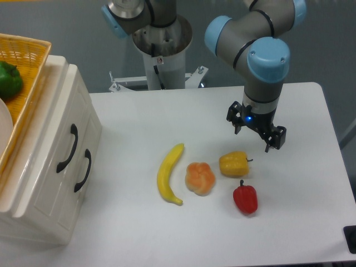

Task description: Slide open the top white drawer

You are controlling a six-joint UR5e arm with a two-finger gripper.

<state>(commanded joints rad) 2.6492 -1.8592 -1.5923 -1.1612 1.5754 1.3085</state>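
The white cabinet stands at the left edge of the table, its front facing right. The top white drawer point(55, 130) is shut flush and carries a black curved handle point(67, 148). The lower drawer point(83, 139) below it has its own black handle point(83, 170) and is shut too. My gripper point(256, 135) hangs over the right half of the table, pointing down, far to the right of the cabinet. Its fingers are spread and hold nothing.
A yellow banana point(168, 173), an orange fruit point(199, 178), a yellow pepper point(233, 164) and a red pepper point(245, 198) lie mid-table between gripper and cabinet. A wicker basket point(28, 55) with a green pepper point(8, 79) sits on the cabinet. The arm's base point(161, 50) stands at the back.
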